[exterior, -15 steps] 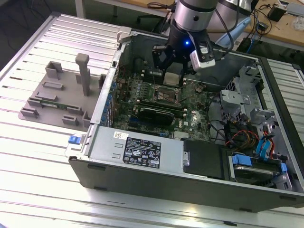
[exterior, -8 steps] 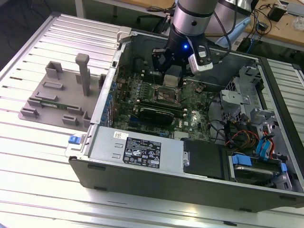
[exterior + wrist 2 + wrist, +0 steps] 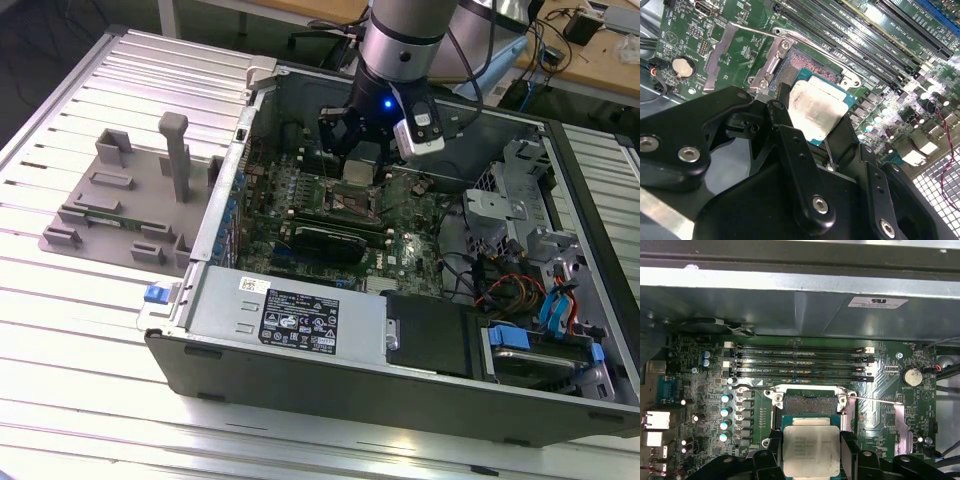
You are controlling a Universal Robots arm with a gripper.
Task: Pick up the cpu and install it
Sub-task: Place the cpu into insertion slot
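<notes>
Holding the cpu point(image 3: 811, 450), tool point(image 3: 362, 160) inside case point(image 3: 300, 322) on slatted metal table point(image 3: 90, 335).

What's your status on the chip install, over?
Tool shut on chip. Chip held above board, at open socket, not seated. Nothing lying in socket.

Both wrist views close over motherboard point(image 3: 705, 385)

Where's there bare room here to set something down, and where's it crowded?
Free: the slatted table in front of the computer case, and beyond the grey fixture on the exterior view's left. Crowded: inside the case, where the hand holds the cpu by the socket, and the cabled drive bay.
</notes>
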